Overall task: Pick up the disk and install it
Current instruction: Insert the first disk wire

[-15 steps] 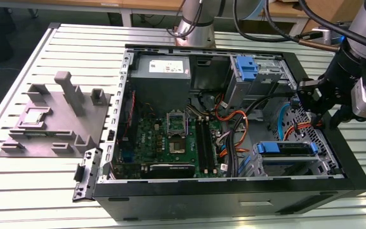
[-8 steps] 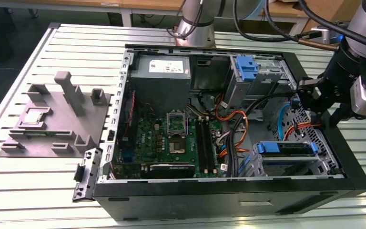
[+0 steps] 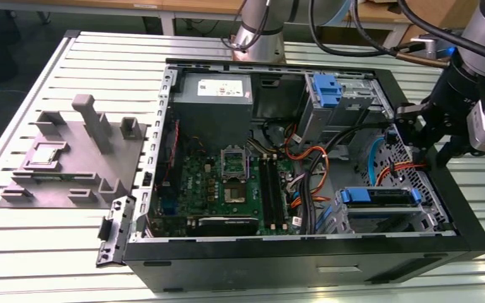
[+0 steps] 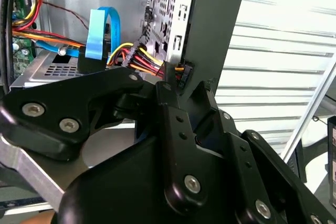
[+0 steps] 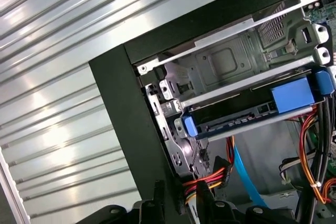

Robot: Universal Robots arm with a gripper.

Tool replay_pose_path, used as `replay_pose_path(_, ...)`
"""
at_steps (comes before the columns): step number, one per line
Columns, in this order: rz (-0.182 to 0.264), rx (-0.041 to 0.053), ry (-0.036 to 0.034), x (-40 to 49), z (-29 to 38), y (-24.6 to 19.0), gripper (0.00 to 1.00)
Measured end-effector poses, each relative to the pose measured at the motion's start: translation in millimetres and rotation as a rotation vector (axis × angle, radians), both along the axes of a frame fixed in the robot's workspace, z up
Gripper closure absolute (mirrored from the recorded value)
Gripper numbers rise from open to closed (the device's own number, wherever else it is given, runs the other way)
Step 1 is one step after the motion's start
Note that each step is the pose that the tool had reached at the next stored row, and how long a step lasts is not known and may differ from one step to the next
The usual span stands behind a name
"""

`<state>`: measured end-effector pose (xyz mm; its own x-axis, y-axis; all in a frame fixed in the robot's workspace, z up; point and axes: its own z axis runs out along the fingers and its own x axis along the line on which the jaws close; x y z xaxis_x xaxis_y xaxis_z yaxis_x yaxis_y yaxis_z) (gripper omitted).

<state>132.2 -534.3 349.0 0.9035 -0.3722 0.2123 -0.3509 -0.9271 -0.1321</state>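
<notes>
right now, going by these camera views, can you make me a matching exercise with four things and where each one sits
Things:
1. disk
2. grey plastic stand
3. power supply
4. gripper

Places:
a. on the slatted table, outside the computer case, at the exterior view's left
b. at the case's side wall, at the exterior view's right
c. in a drive bay inside the case, toward the exterior view's lower right
d. inside the case, in its upper left corner in the exterior view

Pairs: 1-c, 2-a, 3-d, 4-b
</notes>
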Motion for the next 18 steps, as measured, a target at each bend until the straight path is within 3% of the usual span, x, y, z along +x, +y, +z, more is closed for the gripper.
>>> replay_pose_path(3,0.001,-0.0027,-0.0027,0.1,-1.6,0.0,0.65)
replay_pose_path(4,0.001,-0.004,-0.0029,0.0,-1.7,-0.1,0.72)
replay_pose_path(10,0.001,-0.0072,-0.0031,0.1,-1.7,-0.1,0.73)
replay_pose_path(11,0.001,-0.0072,-0.003,0.3,-1.4,-0.1,0.81)
replay_pose_path(18,0.001,-0.0077,0.0001,1.0,1.3,-0.1,0.84)
